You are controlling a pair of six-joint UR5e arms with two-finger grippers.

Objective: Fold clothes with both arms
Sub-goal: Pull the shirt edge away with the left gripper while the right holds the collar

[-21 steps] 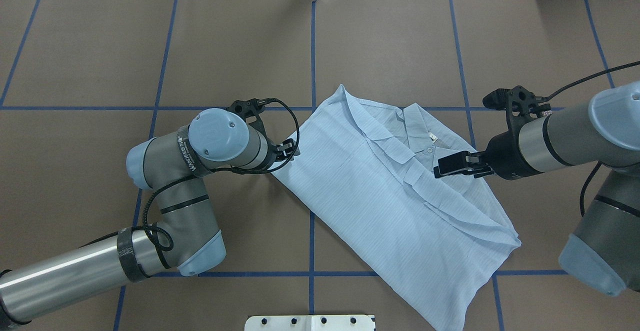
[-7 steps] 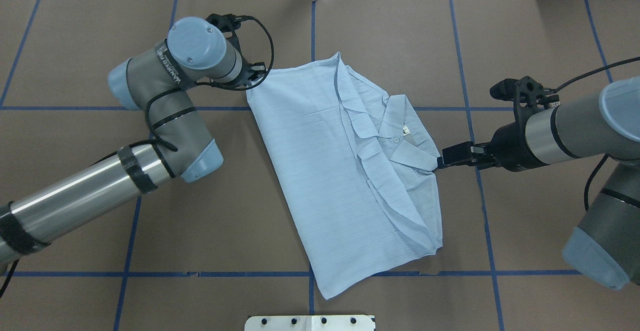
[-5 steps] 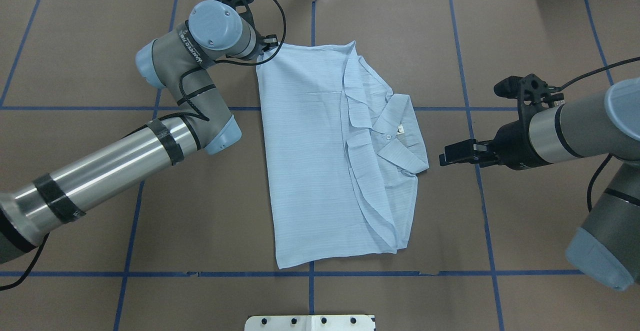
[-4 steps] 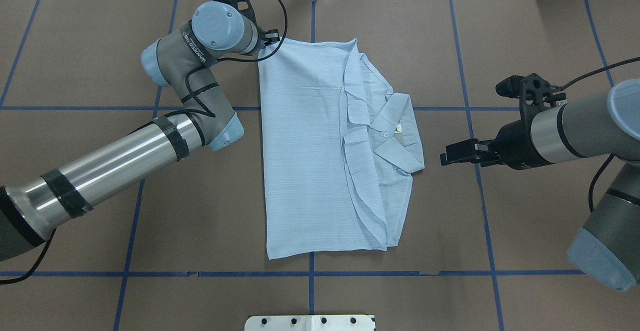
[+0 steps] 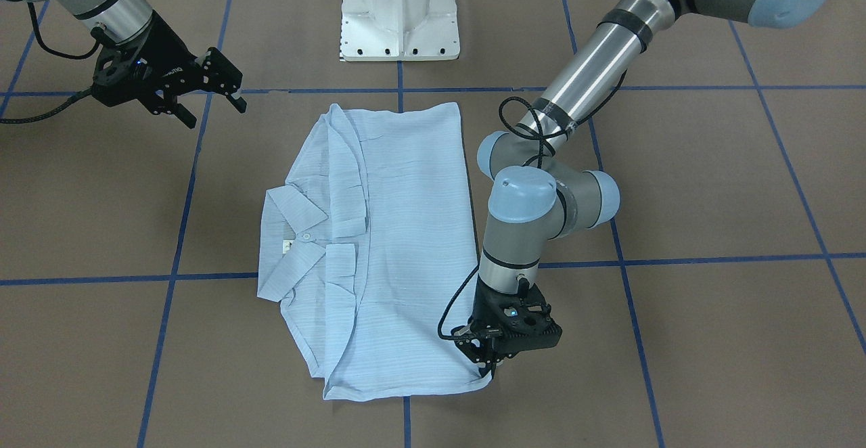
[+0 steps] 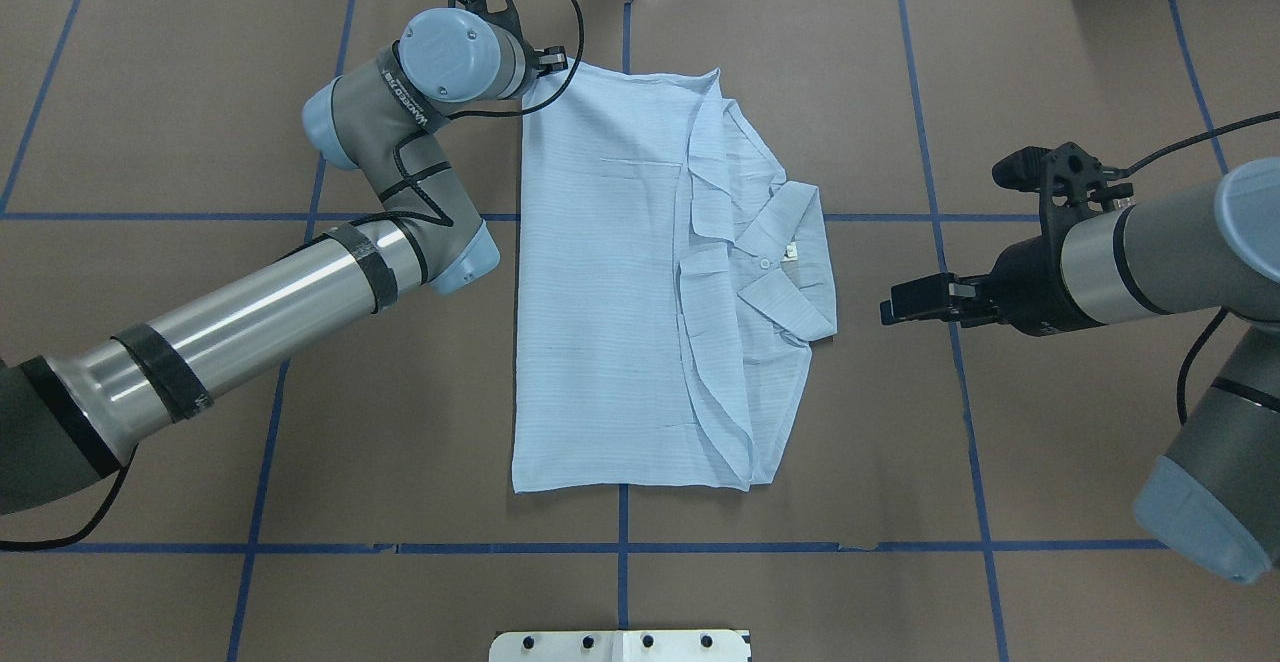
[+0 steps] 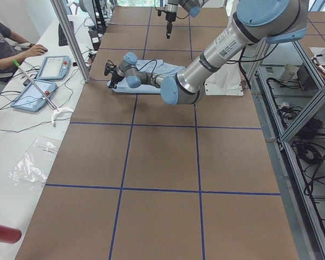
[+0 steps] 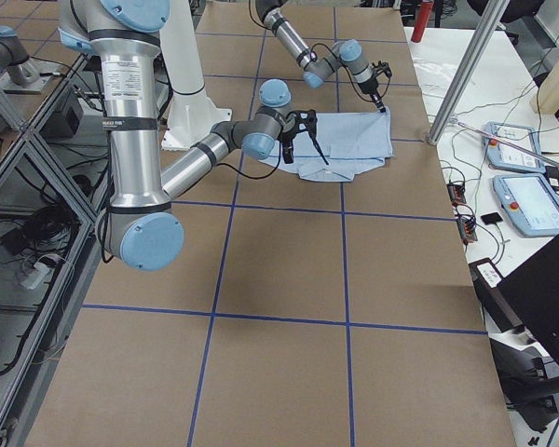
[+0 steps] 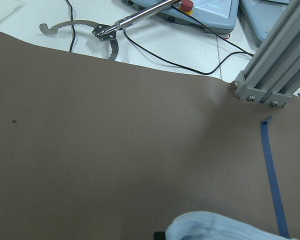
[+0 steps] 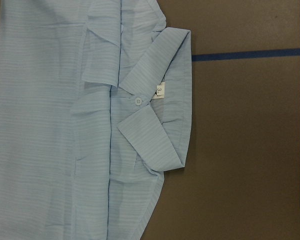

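The thin light-blue striped button-up shirt (image 6: 600,292) lies folded flat in the middle of the brown paper-covered table (image 6: 200,442), its collar (image 6: 790,262) toward the right edge. The right gripper (image 6: 890,304) hovers pointing steeply down near the collar, fingers apart (clearest front-on), touching nothing. By the far edge the left arm (image 6: 250,312) bends its wrist downward. The left gripper (image 5: 490,365) is pinched on the shirt's corner, and its tips are hard to make out overhead.

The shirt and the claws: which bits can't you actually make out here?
- The left claw fingertips: in the overhead view its own wrist mostly covers them; in the left wrist view the bottom edge cuts them off.
- The shirt cuffs: seen in no view, presumably inside the folds.
- The collar label print: too small to read surely.
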